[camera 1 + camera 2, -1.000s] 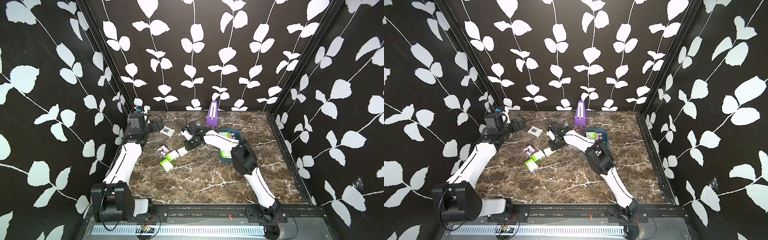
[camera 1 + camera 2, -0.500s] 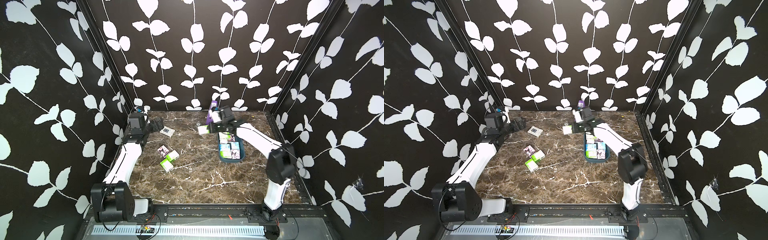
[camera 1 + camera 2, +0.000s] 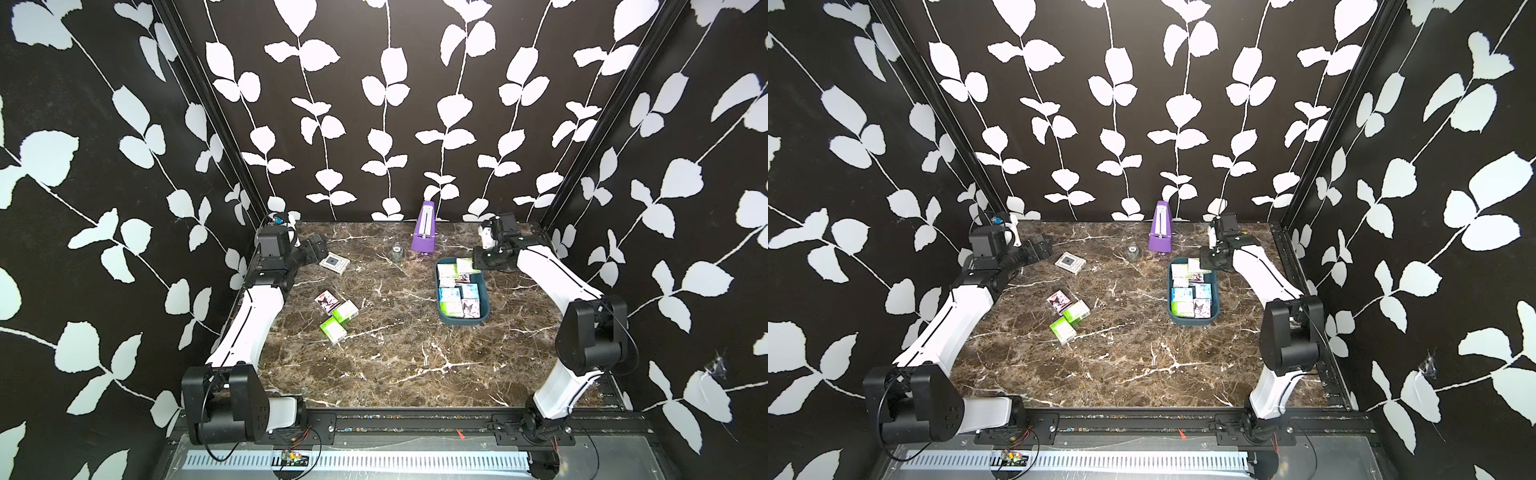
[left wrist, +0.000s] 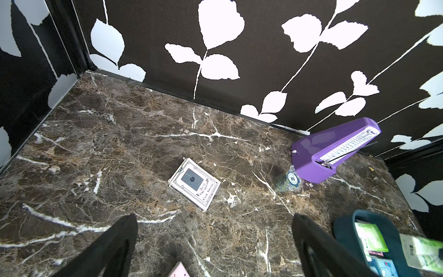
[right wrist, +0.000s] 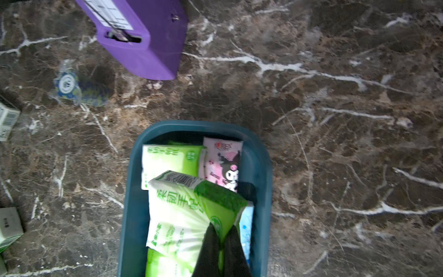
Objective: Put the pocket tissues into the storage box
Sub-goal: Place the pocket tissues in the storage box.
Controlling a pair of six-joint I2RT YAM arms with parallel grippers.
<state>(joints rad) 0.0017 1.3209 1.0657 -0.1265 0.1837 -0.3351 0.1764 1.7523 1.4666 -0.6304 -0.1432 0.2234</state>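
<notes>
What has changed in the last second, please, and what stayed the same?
The right gripper swung from the middle of the table to above the far end of the storage box, carrying a green tissue packet lifted from the group there; it is shut on it. The left gripper, the three packets on the table, the card box and the purple metronome stayed put.

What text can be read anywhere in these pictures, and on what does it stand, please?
"BCG", "CLUB SPECIAL": card box.
Chinese characters, too blurred to quote: green packet in the right gripper.
Print on the pink packet: blurred.
Scale on the metronome: too small.
Label on the chip: blurred.
</notes>
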